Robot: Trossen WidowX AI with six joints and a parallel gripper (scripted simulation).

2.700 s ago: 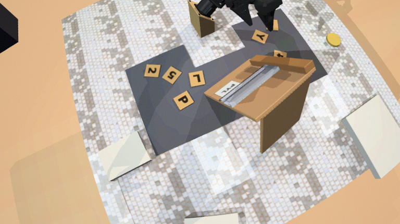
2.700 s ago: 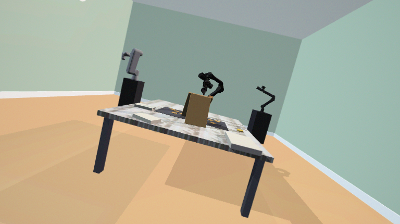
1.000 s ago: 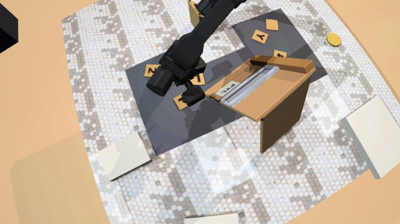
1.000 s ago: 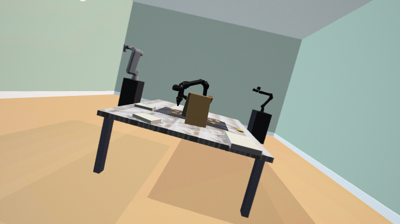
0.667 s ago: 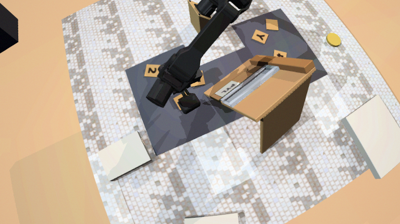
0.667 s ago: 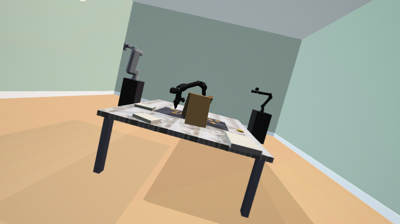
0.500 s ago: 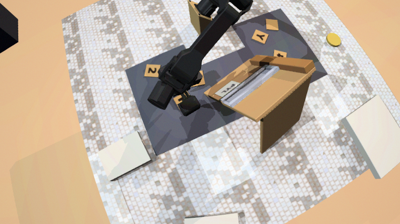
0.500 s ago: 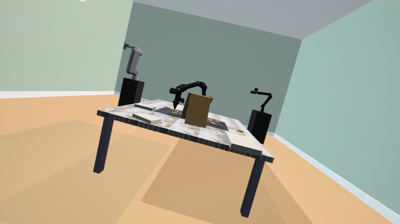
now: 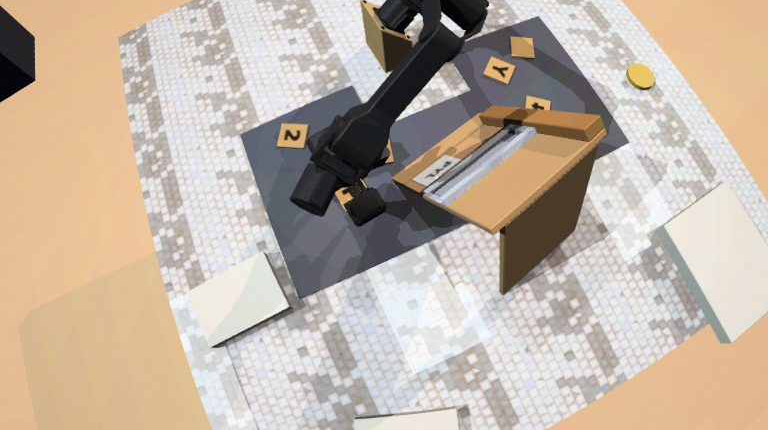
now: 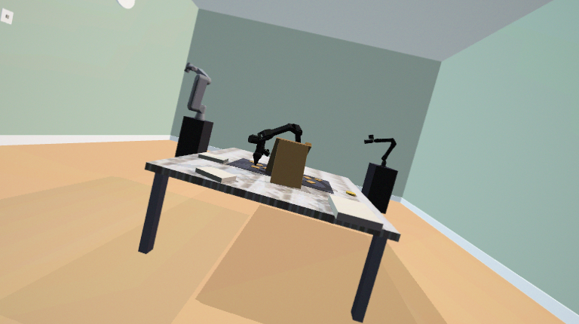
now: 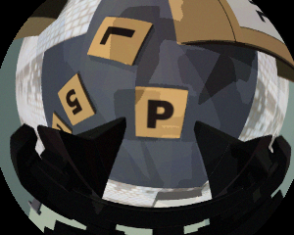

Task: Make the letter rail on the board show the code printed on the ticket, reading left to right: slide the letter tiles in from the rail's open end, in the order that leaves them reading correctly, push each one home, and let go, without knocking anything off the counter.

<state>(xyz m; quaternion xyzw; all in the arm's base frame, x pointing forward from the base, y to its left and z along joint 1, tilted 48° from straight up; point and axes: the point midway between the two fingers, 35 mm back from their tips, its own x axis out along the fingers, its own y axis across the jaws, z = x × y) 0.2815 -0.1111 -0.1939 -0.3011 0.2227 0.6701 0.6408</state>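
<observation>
The P tile [image 9: 343,195] [image 11: 162,113] lies flat on the dark mat. My gripper [image 9: 360,199] [image 10: 256,160] [image 11: 161,123] is open and empty above it, with the P between the fingertips in the wrist view. The L tile [image 9: 389,152] [image 11: 120,40] lies nearby, mostly hidden by the arm in the top view. The Y tile [image 9: 498,70] lies on the mat beyond the board. The raised board [image 9: 521,176] carries a clear rail [image 9: 487,166] with no tile visible in it. The ticket [image 9: 434,170] beside the rail reads PYL.
A 5 tile [image 11: 76,101] and a 2 tile [image 9: 292,135] lie on the mat [image 9: 317,266]. A 4 tile [image 9: 537,102] and an unlettered tile [image 9: 522,46] lie behind the board. A yellow disc [image 9: 640,75] and pale slabs [image 9: 240,300] [image 9: 722,261] rest on the counter.
</observation>
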